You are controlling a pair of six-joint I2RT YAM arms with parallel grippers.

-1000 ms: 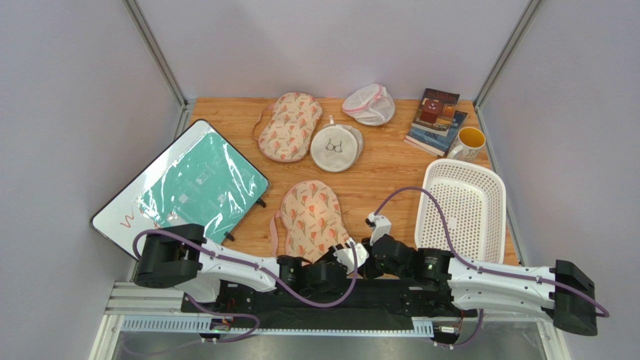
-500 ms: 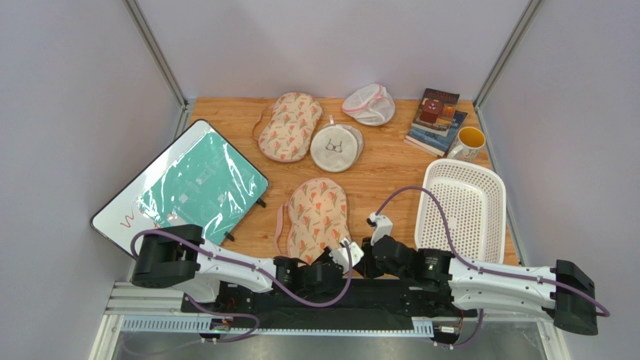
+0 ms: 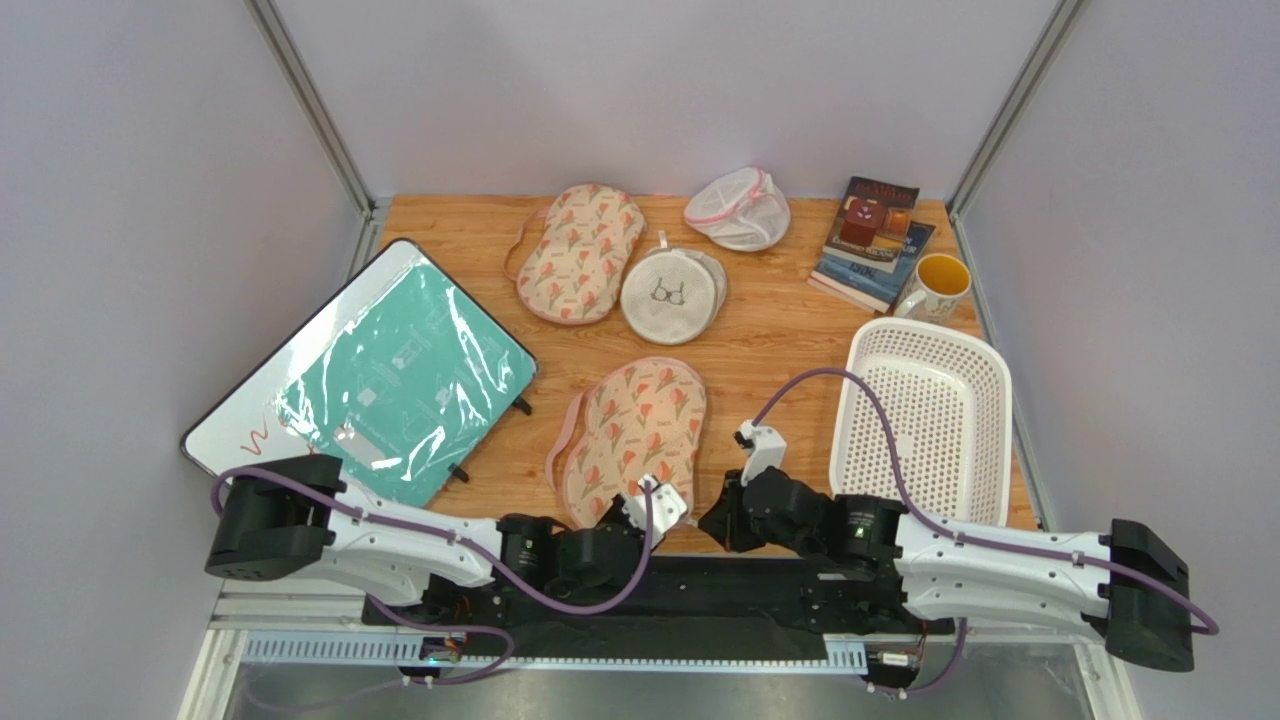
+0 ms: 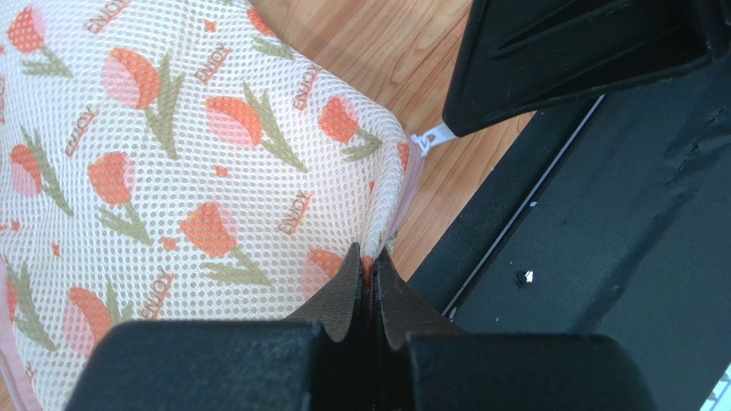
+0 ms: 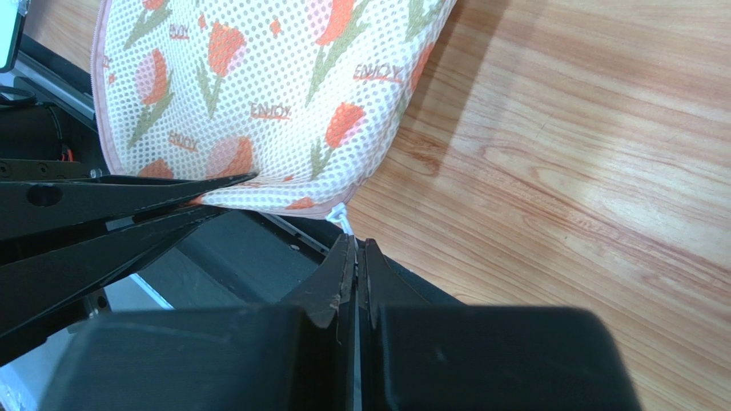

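A mesh laundry bag [image 3: 639,428] printed with orange tulips lies on the wooden table near the front edge. My left gripper [image 3: 670,507] is shut on the bag's near corner; the left wrist view shows the fingers pinching the mesh edge [image 4: 369,261]. My right gripper [image 3: 706,525] sits just right of that corner. It is shut on the bag's white zipper pull [image 5: 343,218], which runs into the closed jaws [image 5: 354,244]. The right gripper's black fingers [image 4: 583,60] and the zipper pull [image 4: 433,137] also show in the left wrist view.
A white slotted basket [image 3: 924,420] stands at the right, with a yellow mug [image 3: 939,282] and books [image 3: 872,240] behind it. At the back lie a second tulip bag [image 3: 579,252], a round white pouch [image 3: 672,296] and a white mesh dome [image 3: 739,207]. A board with a teal sheet [image 3: 383,375] lies left.
The left arm has drawn back to the left with the bag's corner. The bag has swung so its far end lies a little farther right. The right gripper has barely moved.
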